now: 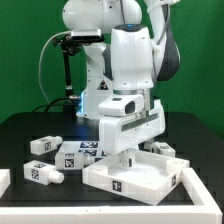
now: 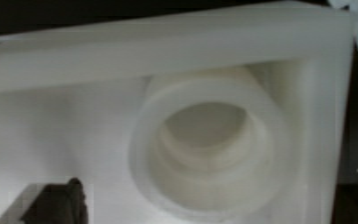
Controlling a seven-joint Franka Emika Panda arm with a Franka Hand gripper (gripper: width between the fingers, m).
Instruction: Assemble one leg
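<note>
Several legs [image 1: 44, 173] lie loose on the bench [image 1: 15, 135] at the exterior view's left, beside the square panel [image 1: 150, 185]. The panel's socket [image 2: 202, 140] looks empty, so no leg seems fitted yet. The claw [image 1: 128, 154] hangs low over the panel; it is released.

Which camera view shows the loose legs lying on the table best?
The exterior view. It shows several loose legs lying on the black table, to the exterior view's left of the white panel. The wrist view shows none of them; a round socket in the panel fills it.
</note>
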